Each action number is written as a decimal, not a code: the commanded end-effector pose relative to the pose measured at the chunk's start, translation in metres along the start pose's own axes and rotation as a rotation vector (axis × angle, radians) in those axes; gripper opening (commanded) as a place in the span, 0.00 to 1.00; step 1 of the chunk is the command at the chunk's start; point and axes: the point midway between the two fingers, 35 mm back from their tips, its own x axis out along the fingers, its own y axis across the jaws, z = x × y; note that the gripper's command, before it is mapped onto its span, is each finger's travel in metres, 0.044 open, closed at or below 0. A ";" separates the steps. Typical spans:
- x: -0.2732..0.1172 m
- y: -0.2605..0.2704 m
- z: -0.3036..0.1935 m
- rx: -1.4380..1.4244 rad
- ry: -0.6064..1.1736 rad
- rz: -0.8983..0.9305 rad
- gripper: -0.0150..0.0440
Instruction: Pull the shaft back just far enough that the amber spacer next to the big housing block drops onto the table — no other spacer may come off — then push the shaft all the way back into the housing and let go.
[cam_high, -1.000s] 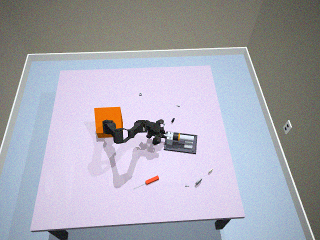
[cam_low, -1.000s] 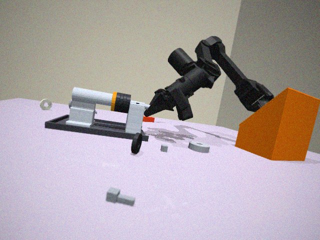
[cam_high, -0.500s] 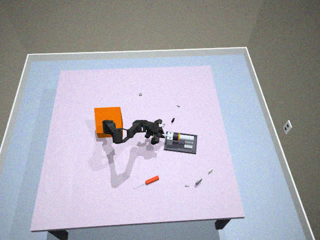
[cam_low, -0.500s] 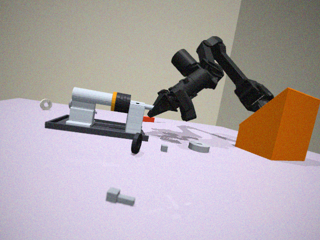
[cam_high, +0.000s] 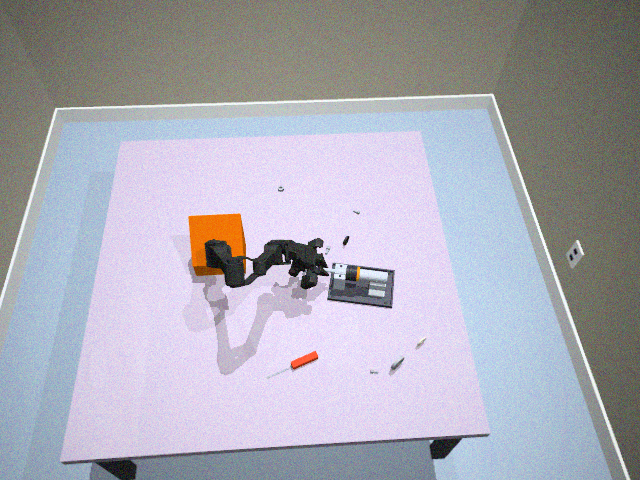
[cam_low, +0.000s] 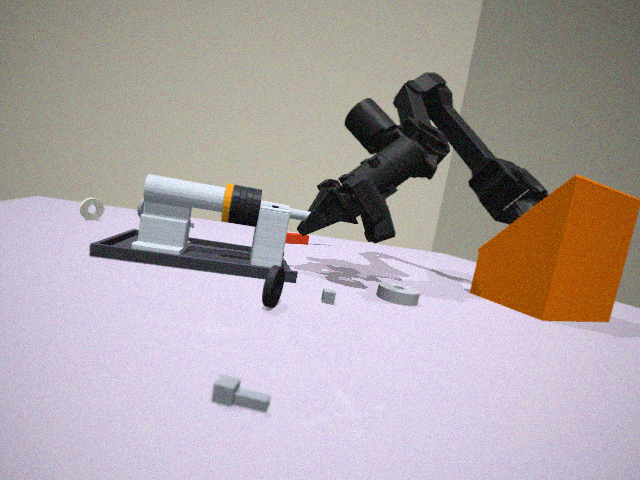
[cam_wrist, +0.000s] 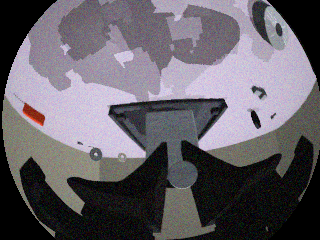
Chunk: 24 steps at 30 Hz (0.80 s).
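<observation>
My gripper (cam_high: 326, 271) (cam_low: 305, 224) (cam_wrist: 174, 145) is shut on the shaft (cam_low: 300, 213) (cam_wrist: 182, 174), whose round end sticks out of the white end support (cam_high: 339, 271) (cam_low: 270, 235) (cam_wrist: 171, 129). The amber spacer (cam_high: 358, 273) (cam_low: 226, 203) sits upright on the shaft line against the big pale housing (cam_high: 373, 274) (cam_low: 178, 193). Black spacers (cam_high: 352, 272) (cam_low: 245, 205) stand packed between it and the end support. No gap shows in the row. The wrist view hides the spacers behind the support.
The fixture stands on a dark tray (cam_high: 360, 303) (cam_low: 206, 266). An orange block (cam_high: 216, 240) (cam_low: 589, 253) is beside the arm's base. A red-handled screwdriver (cam_high: 305, 360) (cam_wrist: 34, 114), a black disc (cam_high: 345, 240) (cam_low: 272, 287), a grey ring (cam_low: 405, 296) and a grey bolt (cam_low: 225, 390) lie around.
</observation>
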 end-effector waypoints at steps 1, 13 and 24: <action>0.000 0.000 0.001 0.002 -0.001 0.002 0.25; -0.001 0.000 0.002 0.002 -0.001 0.002 0.25; -0.002 0.000 0.002 0.002 -0.001 0.002 0.25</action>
